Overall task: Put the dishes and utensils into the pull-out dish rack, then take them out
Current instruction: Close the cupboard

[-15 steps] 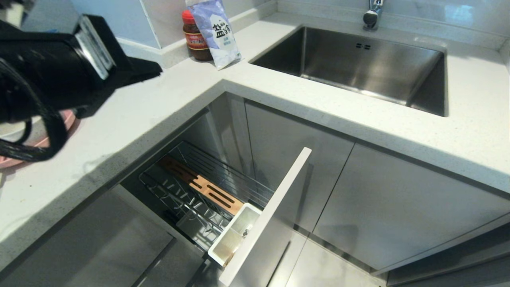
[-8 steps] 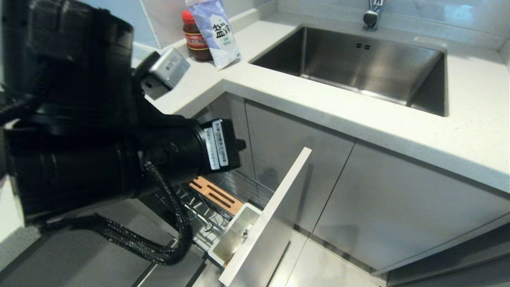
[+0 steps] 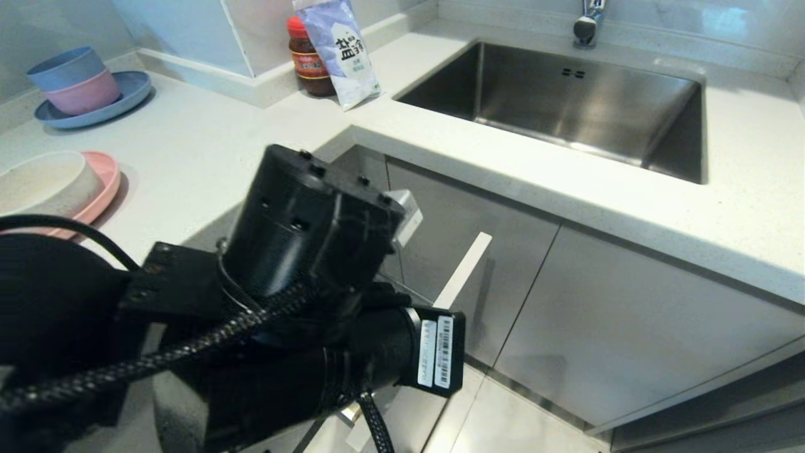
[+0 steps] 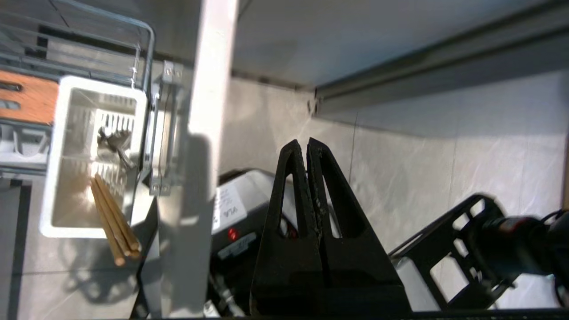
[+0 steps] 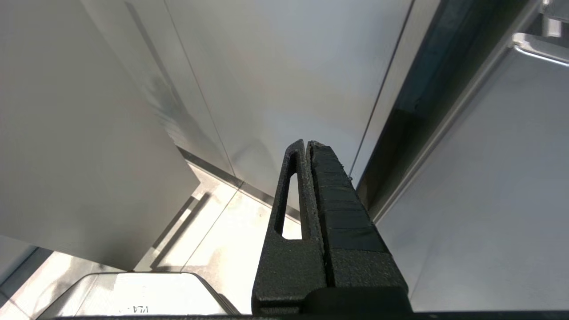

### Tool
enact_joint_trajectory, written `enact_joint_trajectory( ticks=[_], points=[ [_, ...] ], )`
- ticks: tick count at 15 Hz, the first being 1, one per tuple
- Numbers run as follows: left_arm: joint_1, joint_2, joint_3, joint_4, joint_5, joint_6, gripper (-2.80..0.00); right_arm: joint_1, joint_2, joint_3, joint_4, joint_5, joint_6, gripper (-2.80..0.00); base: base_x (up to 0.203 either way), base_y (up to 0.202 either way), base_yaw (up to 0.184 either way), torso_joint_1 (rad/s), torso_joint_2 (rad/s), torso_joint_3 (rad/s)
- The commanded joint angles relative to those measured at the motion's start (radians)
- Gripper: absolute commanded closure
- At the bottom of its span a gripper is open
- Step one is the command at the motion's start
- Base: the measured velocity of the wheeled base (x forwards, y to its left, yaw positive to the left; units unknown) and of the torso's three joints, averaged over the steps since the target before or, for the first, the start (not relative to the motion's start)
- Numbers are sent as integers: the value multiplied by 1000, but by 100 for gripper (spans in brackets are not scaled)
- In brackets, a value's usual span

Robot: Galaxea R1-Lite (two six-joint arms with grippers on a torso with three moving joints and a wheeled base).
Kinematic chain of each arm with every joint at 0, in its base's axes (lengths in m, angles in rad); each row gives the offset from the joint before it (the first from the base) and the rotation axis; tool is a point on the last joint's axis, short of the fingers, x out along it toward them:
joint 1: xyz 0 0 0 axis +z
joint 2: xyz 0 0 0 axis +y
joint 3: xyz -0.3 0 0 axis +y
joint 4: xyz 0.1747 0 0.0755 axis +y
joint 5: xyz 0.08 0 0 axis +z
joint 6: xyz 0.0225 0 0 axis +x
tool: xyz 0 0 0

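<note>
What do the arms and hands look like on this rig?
Left arm: matte black cylindrical housings, a braided black cable, white barcode stickers, a silver block near the wrist. Left hand and right hand: black, rough-textured, tapered fingers with slot cutouts.

left arm (image 3: 302,296) swung down off counter (image 3: 207,157), now covering rack, pink plate (image 3: 104,182) & bowl (image 3: 44,182) uncovered
</note>
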Motion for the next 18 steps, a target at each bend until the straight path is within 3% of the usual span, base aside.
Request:
enact_joint_trajectory(
  ticks=[1,8,13,18],
  points=[
    [-22,61,10,12,3,-2,0,0,-3,2,0,0,0,0,0,0,0,0,0,0],
    [-18,144,10,83,26,0,0,0,-3,2,0,0,0,0,0,0,0,0,0,0],
    [25,159,7,86,144,9,0,0,-3,2,0,0,0,0,0,0,0,0,0,0],
    [28,161,1,120,213,12,0,0,-3,2,0,0,0,0,0,0,0,0,0,0]
  ],
)
